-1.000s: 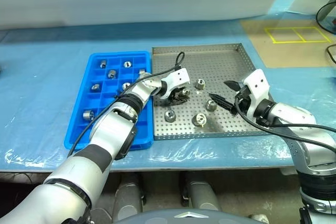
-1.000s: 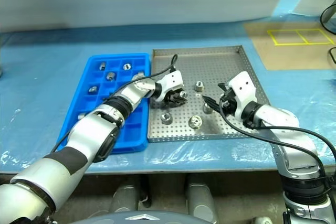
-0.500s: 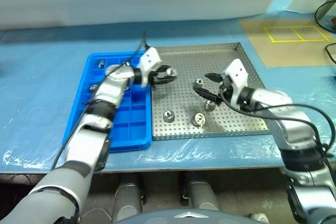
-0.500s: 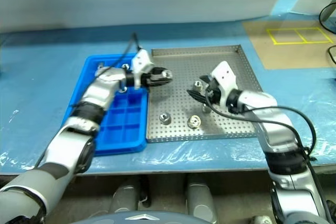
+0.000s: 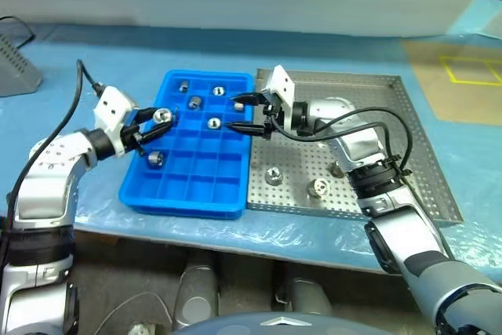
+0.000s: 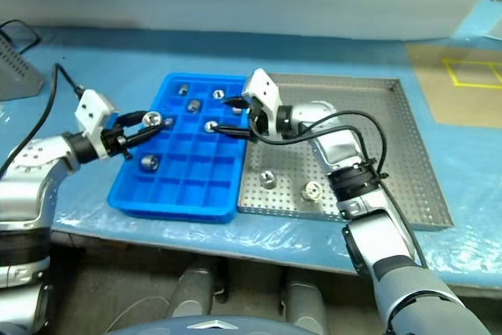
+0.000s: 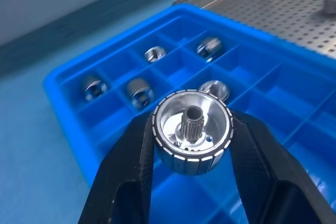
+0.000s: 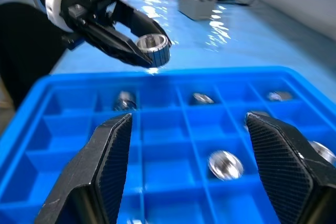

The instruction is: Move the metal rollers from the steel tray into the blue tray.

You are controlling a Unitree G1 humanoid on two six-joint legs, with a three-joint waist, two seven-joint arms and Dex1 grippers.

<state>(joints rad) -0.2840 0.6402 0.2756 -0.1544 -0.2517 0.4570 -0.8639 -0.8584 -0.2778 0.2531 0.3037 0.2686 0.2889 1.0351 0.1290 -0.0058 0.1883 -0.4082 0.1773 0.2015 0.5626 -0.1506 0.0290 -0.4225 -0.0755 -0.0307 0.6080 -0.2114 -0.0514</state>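
My left gripper is shut on a shiny metal roller, held flange-up over the left columns of the blue tray. Several rollers lie in the tray's compartments, among them one at the back and one near the front left. My right gripper stands open and empty over the blue tray's right columns, pointing at the left gripper. In the right wrist view the held roller shows beyond its fingers. At least three rollers lie on the steel tray.
The trays sit side by side on a blue plastic-covered table. A grey box stands at the far left. A brown board with yellow tape squares lies at the far right. Black cables trail from both wrists.
The camera has swung left. My left gripper carried the roller off the steel tray, leftward and up, to the blue tray's left side. My right gripper swung left over the blue tray, still open.
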